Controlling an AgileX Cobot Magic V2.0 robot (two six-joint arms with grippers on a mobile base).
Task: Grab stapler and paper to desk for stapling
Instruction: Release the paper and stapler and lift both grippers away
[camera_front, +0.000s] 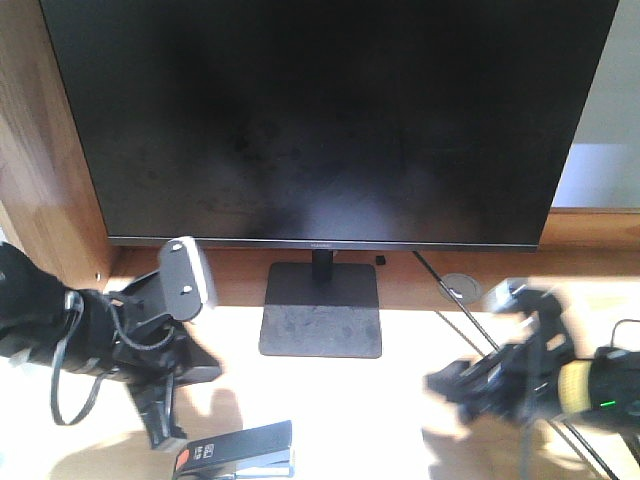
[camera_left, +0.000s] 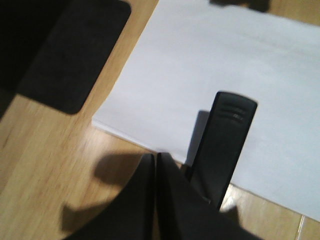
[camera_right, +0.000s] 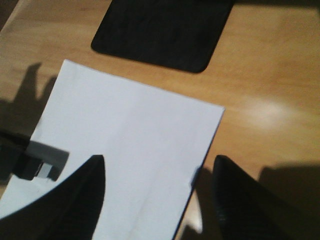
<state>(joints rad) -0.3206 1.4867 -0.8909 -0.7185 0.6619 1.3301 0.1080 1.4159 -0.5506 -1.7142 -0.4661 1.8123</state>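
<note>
The paper (camera_right: 125, 150) is laid flat on the desk (camera_right: 260, 75), just in front of the square monitor stand (camera_right: 165, 27), so that a firm surface is given beneath it for stapling; in the front view it is washed out by glare and cannot be made out. The stapler (camera_front: 245, 452) is seen at the lower edge of the front view, with its orange patch and small white label upward, close below the left gripper (camera_left: 156, 165). In the left wrist view, a black slab with a ribbed tip is shown reaching over the near edge of the sheet; it is judged to be the stapler's top arm, set there so that the paper edge can be taken into its mouth, though the mouth itself is hidden. The 2 left fingertips are seen pressed together, with only a thin seam between them, and nothing is shown pinched between them. The right gripper (camera_right: 157, 175) is held above the sheet's right edge with its 2 fingers spread wide and nothing held, probably so that the sheet can be steadied or released. Both things are judged to have reached the desk, with the stapling press itself likely remaining. The monitor (camera_front: 320, 120) stands behind, well clear of the work.
</note>
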